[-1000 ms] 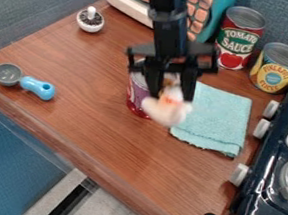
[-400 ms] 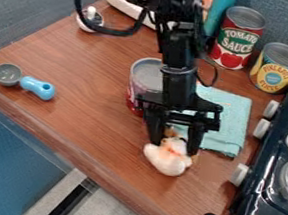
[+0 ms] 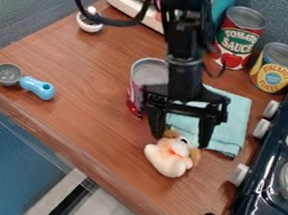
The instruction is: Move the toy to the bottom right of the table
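The black gripper [image 3: 180, 139] hangs over the lower middle-right of the table, its fingers spread apart at the upper edge of the toy. A small white and tan plush toy [image 3: 171, 157] lies on the wooden table [image 3: 86, 84], below the cloth and left of the stove's knobs. The far end of the toy sits between the fingertips, with a gap showing beside it.
A can [image 3: 141, 81] stands just left of the gripper, and a folded teal cloth [image 3: 229, 122] lies behind it. The stove [image 3: 255, 196] borders the right. Two cans, a tomato sauce can [image 3: 238, 38] and a yellow can [image 3: 276, 68], stand behind. A scoop [image 3: 36, 87] lies left.
The gripper came down and toward the table's front with the toy, which now rests on the table. Since then its fingers have spread wider and it has risen slightly.
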Tool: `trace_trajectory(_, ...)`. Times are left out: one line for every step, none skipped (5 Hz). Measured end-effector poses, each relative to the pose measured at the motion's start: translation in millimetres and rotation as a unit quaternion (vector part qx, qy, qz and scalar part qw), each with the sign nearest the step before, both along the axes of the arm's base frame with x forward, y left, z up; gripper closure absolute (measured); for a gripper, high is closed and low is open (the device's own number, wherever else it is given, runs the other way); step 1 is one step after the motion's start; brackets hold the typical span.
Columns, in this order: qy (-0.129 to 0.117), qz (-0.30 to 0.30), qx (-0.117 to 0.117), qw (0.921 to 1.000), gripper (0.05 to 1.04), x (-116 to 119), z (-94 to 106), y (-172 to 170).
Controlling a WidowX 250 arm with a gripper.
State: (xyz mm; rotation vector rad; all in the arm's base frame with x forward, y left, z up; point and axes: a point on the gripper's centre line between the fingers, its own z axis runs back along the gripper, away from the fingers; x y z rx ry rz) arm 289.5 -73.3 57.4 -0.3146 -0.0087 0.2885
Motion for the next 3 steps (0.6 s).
trace_trajectory(-0.014, -0.005, 0.005, 0.9999, 0.083, -1.9, 14.0, -2.9)
trace_trajectory(-0.069, -0.010, 0.001, 0.9976, 0.083, -3.1, 51.6, -4.4)
trace_trajectory(-0.090, -0.033, 0.000, 0.9954, 0.083, -8.2, 68.2, -4.8)
